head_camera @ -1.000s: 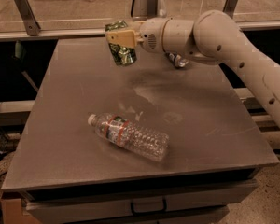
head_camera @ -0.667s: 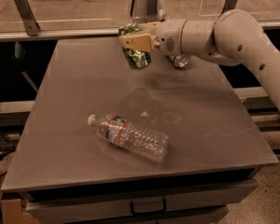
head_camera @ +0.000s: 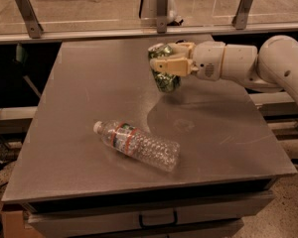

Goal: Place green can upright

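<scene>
The green can (head_camera: 165,77) has a dark green patterned body and a silver top rim. It is nearly upright, tilted a little, held just above the grey table (head_camera: 89,83) right of the middle, towards the back. My gripper (head_camera: 166,58) comes in from the right on the white arm and is shut on the can's upper part, one cream finger (head_camera: 171,66) across its front. The can's shadow lies on the table below it.
A clear plastic water bottle (head_camera: 137,145) with a white cap lies on its side near the table's front middle. A metal rail with posts (head_camera: 161,14) runs behind the table. Drawers (head_camera: 154,217) are under the front edge.
The arm has carried the green can to the right and lower, from the back middle of the table towards its right half. The blue can behind the arm is now hidden. The bottle has not moved.
</scene>
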You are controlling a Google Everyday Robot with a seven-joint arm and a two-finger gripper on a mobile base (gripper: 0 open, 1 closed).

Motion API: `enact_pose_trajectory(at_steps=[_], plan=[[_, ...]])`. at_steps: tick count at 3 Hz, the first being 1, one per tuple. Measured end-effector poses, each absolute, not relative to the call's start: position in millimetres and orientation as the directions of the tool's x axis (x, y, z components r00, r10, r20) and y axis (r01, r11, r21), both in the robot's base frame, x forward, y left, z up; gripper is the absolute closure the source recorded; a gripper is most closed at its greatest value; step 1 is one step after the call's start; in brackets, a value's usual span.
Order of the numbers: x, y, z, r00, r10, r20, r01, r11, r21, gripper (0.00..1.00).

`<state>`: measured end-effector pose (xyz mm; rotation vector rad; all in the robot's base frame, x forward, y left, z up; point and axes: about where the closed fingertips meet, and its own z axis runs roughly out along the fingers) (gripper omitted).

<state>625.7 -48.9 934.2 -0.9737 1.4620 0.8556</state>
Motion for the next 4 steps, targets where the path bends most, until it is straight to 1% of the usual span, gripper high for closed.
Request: enact_pose_trajectory(at_steps=[1,2,4], plan=[[616,-63,919,-0.034,-0.064,-0.997,-0.931,0.366,0.008,1.0],[608,-82,913,-0.032,-0.06,-0.998,-0.938,0.345,0.009,0.81],[593,-104,903,-0.032,-0.074,-0.997,-0.942,0.336,0.005,0.36]])
